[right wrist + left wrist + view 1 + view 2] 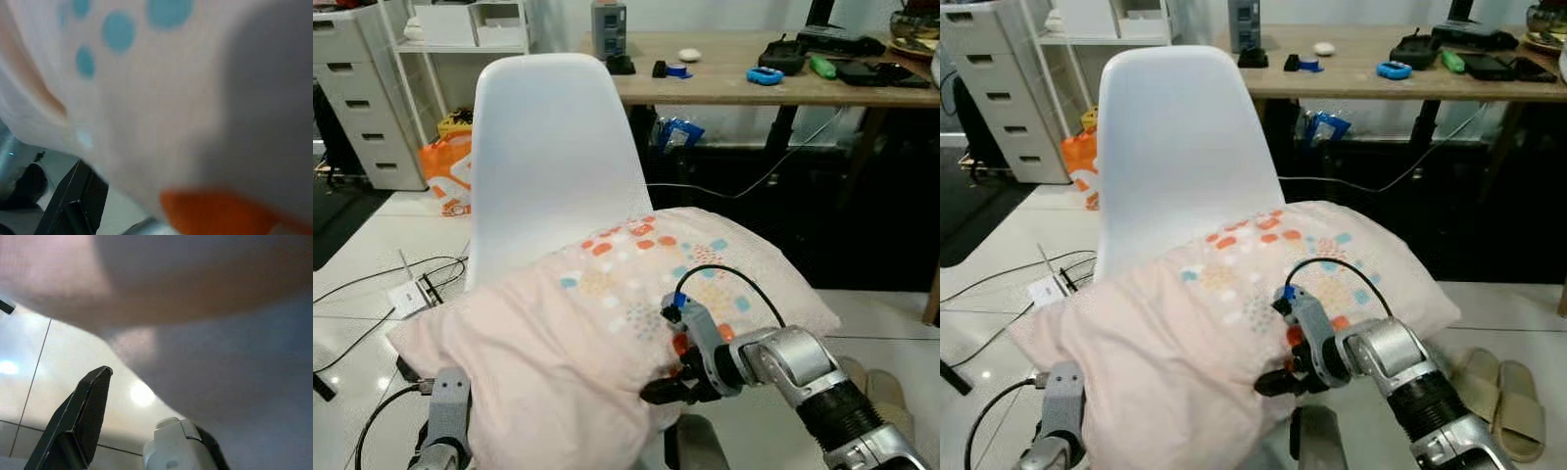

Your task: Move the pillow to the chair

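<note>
A pale pink pillow with orange and teal spots lies across the seat of the white plastic chair, and its front half hangs over the seat's edge toward me. My right gripper is against the pillow's front edge, the cloth pressed close over its one visible black finger. In the right wrist view that finger stands wide to one side. My left arm comes up under the pillow's front left corner. There my left gripper is open, with the pillow's underside just above its fingers.
Behind the chair stands a wooden desk with small gadgets on it. White drawers and an orange bag stand at the back left. A router and cables lie on the floor at left, and slippers at right.
</note>
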You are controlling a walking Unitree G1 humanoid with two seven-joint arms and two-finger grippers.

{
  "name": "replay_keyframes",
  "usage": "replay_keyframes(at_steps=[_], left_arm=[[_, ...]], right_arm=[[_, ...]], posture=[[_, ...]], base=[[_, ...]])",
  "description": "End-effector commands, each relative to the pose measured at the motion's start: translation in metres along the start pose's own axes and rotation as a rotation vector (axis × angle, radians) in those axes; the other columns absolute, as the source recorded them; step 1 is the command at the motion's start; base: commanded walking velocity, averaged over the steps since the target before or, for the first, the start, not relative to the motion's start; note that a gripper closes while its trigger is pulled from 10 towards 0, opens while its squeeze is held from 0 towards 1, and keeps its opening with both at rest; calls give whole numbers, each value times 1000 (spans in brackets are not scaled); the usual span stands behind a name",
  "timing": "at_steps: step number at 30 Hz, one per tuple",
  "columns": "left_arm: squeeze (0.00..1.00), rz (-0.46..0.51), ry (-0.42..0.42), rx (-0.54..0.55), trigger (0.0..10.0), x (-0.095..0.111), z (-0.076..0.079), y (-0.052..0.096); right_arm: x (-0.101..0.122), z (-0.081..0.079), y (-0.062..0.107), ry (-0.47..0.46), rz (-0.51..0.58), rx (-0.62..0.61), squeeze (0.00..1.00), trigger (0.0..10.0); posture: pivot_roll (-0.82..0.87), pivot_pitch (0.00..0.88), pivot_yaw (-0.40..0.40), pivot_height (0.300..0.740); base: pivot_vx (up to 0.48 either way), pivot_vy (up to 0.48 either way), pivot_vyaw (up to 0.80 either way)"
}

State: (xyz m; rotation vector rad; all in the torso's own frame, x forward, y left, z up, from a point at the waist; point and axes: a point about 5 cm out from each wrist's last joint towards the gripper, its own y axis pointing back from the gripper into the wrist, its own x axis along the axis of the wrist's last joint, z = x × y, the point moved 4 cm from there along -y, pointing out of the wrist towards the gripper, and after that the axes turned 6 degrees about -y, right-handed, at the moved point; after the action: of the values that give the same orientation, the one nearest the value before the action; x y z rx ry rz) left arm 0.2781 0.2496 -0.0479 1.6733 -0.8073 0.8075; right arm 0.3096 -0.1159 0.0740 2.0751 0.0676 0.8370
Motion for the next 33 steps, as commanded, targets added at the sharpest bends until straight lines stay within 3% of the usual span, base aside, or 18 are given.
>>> replay_keyframes(at_steps=[1, 6, 7, 8, 10, 11, 12, 14, 21, 24, 28, 31, 32, 33], left_arm=[[0, -17, 3, 1, 10000, -5, 1, 1], [0, -17, 5, 5, 10000, -5, 0, 1], [0, -13, 8, 8, 10000, -4, 0, 1], [0, -13, 8, 8, 10000, -4, 0, 1], [0, -5, 13, 15, 10000, -3, -1, 1], [0, -5, 13, 15, 10000, -3, -1, 1], [0, 13, 36, 41, 10000, 1, -6, 1], [0, 25, 71, 65, 10000, 3, -11, 1], [0, 70, 103, 93, 10000, 13, -21, 0], [0, 121, 101, 98, 10000, 27, -24, -3], [0, 144, 101, 102, 10000, 35, -26, -4], [0, 170, 100, 110, 10000, 42, -29, -5], [0, 170, 100, 110, 10000, 42, -29, -5], [0, 188, 101, 116, 10000, 45, -31, -4]], right_arm=[[7, 1, 1, 40, 14, -5, 0, 10000], [13, 14, -1, 78, 33, -50, 0, 10000], [30, 35, 1, 40, 130, -165, 0, 10000], [30, 35, 1, 40, 130, -165, 0, 10000], [37, 59, 8, -19, 197, -319, 0, 10000], [37, 59, 8, -19, 197, -319, 0, 10000], [37, 88, 24, -99, 252, -492, 0, 10000], [35, 103, 37, -125, 278, -596, 0, 10000], [47, 119, 61, -161, 416, -667, 0, 10000], [63, 125, 77, -210, 566, -705, 0, 10000], [71, 127, 82, -228, 639, -723, 0, 10000], [82, 122, 84, -104, 669, -726, 0, 10000], [82, 122, 84, -104, 669, -726, 0, 10000], [85, 114, 76, -52, 670, -640, 0, 10000]], posture=[[-124, 96, -1, 476], [-126, 103, -7, 476], [-127, 104, -8, 476], [-127, 104, -8, 476], [-126, 104, -10, 476], [-126, 104, -10, 476], [-128, 110, -9, 476], [-125, 113, -9, 476], [-124, 121, -16, 476], [-115, 130, -11, 476], [-112, 131, -11, 476], [-109, 137, -11, 476], [-109, 137, -11, 476], [-105, 141, -13, 476]], base=[[0, 0, 0], [0, 0, 0], [0, 0, 0], [0, 0, 0], [0, 0, 0], [0, 0, 0], [0, 0, 0], [0, 0, 0], [0, 0, 0], [0, 0, 0], [0, 0, 0], [0, 0, 0], [0, 0, 0], [0, 0, 0]])
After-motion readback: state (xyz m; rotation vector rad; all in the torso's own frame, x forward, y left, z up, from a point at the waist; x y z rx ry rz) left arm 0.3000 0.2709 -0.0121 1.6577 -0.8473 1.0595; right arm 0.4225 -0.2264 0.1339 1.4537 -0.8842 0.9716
